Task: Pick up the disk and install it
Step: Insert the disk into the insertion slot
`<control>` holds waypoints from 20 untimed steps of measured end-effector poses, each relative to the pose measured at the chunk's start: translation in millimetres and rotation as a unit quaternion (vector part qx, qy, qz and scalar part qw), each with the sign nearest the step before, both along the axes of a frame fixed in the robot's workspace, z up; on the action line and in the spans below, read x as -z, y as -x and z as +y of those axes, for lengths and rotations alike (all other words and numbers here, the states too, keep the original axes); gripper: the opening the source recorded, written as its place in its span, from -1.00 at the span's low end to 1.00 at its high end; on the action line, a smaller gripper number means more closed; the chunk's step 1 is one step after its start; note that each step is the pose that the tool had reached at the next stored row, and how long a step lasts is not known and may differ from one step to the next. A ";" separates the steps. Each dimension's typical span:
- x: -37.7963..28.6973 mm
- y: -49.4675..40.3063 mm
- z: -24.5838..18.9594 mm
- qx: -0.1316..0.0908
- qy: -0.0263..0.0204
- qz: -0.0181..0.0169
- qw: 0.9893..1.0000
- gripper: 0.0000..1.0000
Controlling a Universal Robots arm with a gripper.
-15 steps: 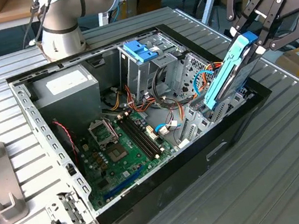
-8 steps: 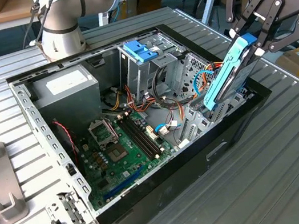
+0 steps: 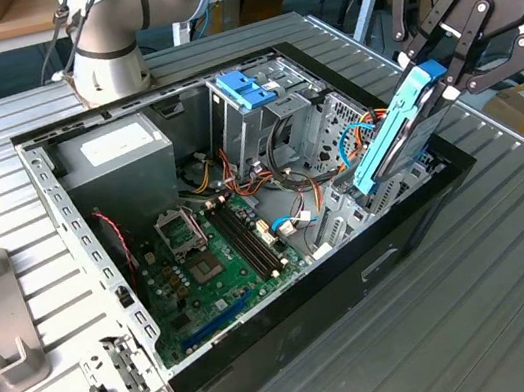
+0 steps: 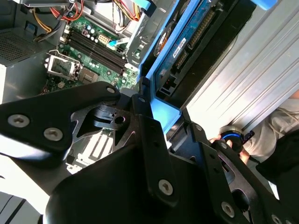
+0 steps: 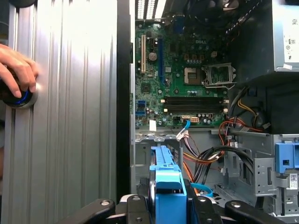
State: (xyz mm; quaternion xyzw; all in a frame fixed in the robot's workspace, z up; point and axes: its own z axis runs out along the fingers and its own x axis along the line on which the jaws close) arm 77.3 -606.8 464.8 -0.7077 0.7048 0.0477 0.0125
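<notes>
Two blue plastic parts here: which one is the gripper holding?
The blue-framed disk, clamped in the gripper and tilted at the case's edge at the exterior view's right. The blue bracket sits atop the metal cage, untouched.

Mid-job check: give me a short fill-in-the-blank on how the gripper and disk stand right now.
1. The gripper is ____ on the disk.
2. The disk's plastic carrier is ____.
3. The disk hangs ____ rather than flat, at the exterior view's right edge of the open computer case.
4. In the first wrist view, a person's hand rests on a round knob lying ____ the case.

Missing words: shut; blue; tilted; outside.
</notes>
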 end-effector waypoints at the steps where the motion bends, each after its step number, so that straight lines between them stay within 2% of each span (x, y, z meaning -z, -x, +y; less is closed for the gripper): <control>1: 0.0 0.4 0.8 0.000 0.000 0.000 1.000 -0.26; 5: 1.1 1.2 4.9 0.000 0.000 0.000 1.000 -0.26; 7: 1.8 2.3 9.3 0.000 0.000 0.000 1.000 -0.26; 16: 6.3 5.2 12.8 0.000 0.000 0.000 1.000 -0.26; 20: 9.2 5.2 16.9 0.000 0.000 0.000 1.000 -0.26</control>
